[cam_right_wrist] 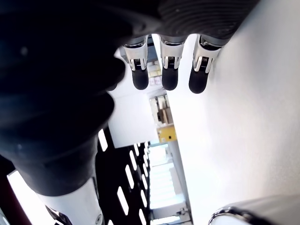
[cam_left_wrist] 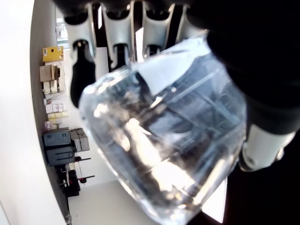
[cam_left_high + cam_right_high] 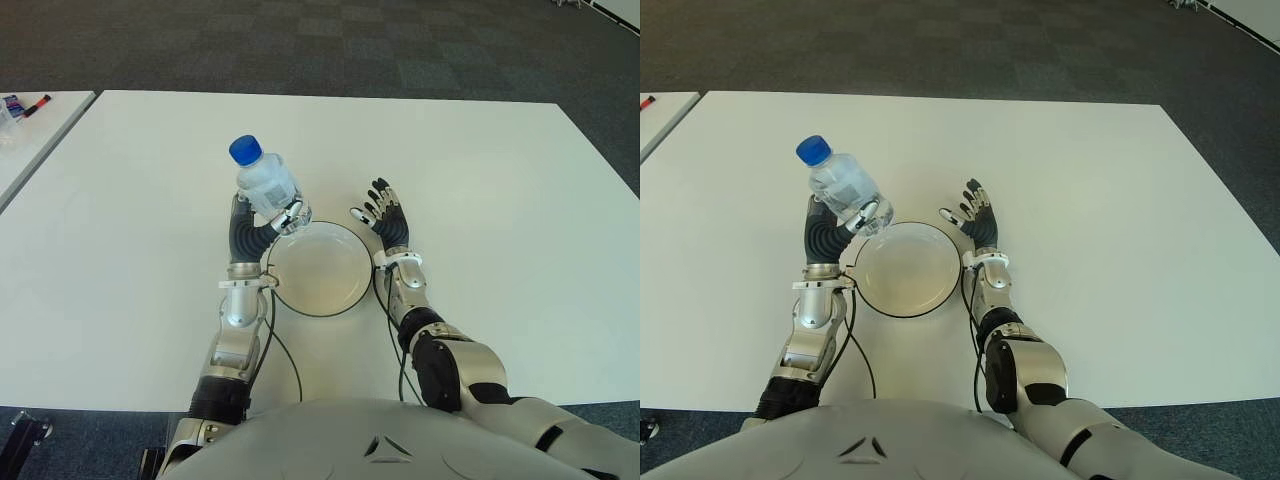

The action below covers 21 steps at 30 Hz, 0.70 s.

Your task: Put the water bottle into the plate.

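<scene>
A clear water bottle (image 3: 264, 183) with a blue cap (image 3: 245, 150) is held off the table by my left hand (image 3: 268, 220), whose fingers wrap its lower body. It tilts to the left and hangs just over the far left rim of the white plate (image 3: 320, 268). Up close in the left wrist view, the bottle (image 2: 164, 145) fills the frame with fingers (image 2: 117, 42) curled behind it. My right hand (image 3: 385, 215) shows beside the plate's right rim, fingers spread and holding nothing. The plate's inside is bare.
The white table (image 3: 500, 200) spreads wide on all sides of the plate. A second table (image 3: 30, 130) at the far left carries a red marker (image 3: 38, 105) and a small item. Dark carpet lies beyond the far edge.
</scene>
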### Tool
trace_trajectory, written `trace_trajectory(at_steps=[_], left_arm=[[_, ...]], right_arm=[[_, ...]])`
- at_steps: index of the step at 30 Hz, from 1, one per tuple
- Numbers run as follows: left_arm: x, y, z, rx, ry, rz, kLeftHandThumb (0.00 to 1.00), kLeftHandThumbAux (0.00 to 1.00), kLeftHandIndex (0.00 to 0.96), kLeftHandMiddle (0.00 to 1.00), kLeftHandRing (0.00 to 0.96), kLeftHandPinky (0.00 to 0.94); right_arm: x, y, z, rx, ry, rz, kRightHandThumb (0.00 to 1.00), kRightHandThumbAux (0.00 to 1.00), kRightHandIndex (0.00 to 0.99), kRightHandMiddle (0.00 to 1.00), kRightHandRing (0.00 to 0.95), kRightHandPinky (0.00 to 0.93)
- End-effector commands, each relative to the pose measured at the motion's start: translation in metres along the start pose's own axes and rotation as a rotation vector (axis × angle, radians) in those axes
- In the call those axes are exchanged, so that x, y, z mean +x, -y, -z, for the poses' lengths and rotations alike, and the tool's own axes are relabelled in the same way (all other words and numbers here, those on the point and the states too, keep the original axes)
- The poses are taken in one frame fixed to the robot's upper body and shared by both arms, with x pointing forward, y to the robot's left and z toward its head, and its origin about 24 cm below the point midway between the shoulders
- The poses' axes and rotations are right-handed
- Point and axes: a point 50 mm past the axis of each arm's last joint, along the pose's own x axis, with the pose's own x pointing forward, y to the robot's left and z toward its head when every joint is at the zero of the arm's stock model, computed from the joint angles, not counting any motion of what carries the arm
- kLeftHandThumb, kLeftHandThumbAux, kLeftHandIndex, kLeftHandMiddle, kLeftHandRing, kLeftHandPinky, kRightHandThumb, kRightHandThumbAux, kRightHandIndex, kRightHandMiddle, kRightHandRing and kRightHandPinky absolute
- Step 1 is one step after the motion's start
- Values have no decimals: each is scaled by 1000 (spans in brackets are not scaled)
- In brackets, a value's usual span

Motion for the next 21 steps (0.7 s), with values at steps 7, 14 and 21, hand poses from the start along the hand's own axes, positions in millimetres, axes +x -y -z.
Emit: trace_trajectory(at_steps=[7, 14, 21], left_arm=[[-5, 12, 0, 51, -34, 115, 855, 666, 403, 537, 871, 854], [-8, 16, 9, 120, -90, 155, 855, 665, 404, 540, 873, 864], [-10, 19, 21, 200, -116, 179, 856, 665, 405, 542, 875, 871]], right_arm=[[-20, 4, 30, 10, -155, 42, 86, 879, 64, 70, 66, 115], [-20, 4, 30, 14, -158, 43, 93, 886, 67, 72, 67, 119], [-20, 4, 30, 20, -158, 44, 105, 896, 72, 76, 72, 124]])
